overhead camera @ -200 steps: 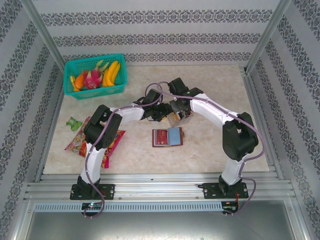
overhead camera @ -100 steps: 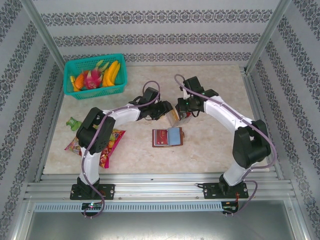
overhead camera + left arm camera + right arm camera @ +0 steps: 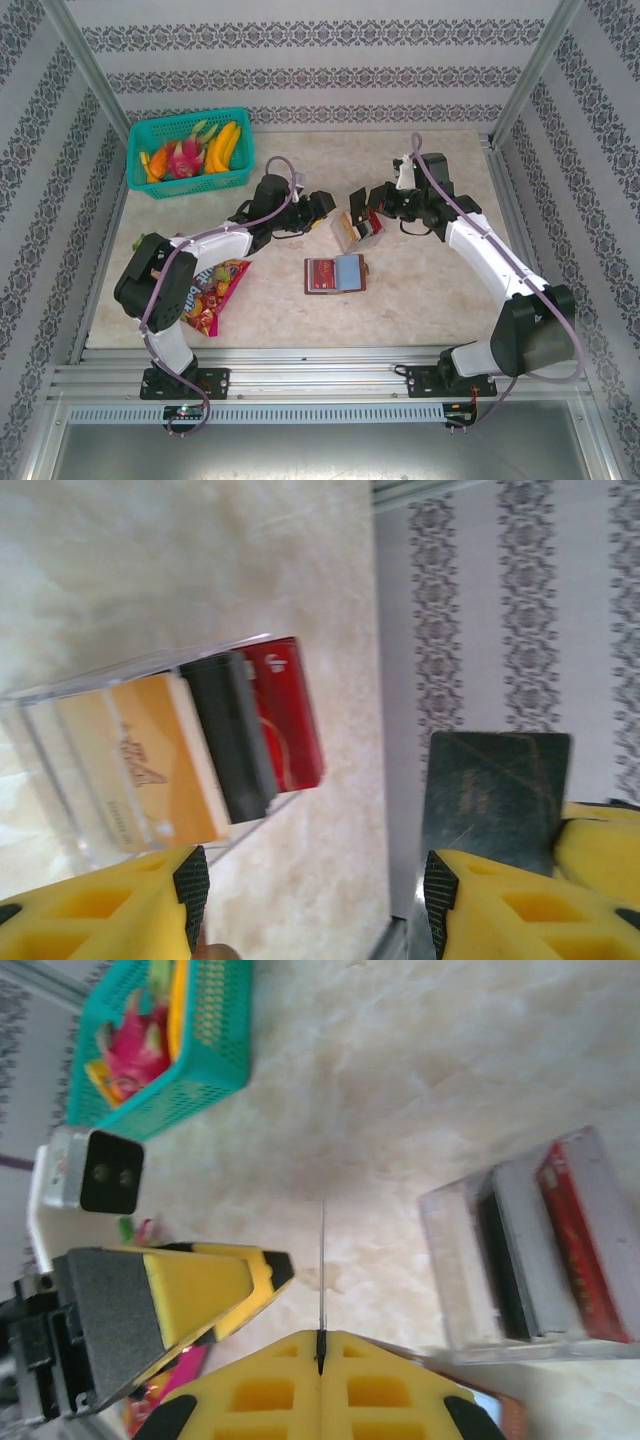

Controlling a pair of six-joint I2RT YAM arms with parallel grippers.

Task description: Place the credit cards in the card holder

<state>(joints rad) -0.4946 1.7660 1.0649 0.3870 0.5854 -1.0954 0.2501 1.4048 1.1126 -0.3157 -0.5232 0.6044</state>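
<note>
Credit cards (image 3: 210,745) in tan, black and red stand upright in a clear slotted stand (image 3: 450,1280) at the centre of the overhead view. One further black card (image 3: 495,795) is out of the stand, clamped by its lower edge in the closed right pincer (image 3: 320,1335); it appears at the right of the left wrist view and edge-on as a thin line in the right wrist view. The left pincer (image 3: 312,875) stands wide apart with nothing between its jaws, just left of the stand and facing it. The card holder (image 3: 336,274) lies open and flat on the desk (image 3: 430,290), below the stand in the overhead view and apart from both pincers, one half reddish and the other showing a light blue sleeve. Step in hand, as judged: transfer of a withdrawn card from stand to holder, with insertion not yet begun. The next move probably calls for passing the black card from the right pincer to the left, before it goes into the holder. The right pincer, once free, could steady the holder, which looks light enough to slide under a push.
</note>
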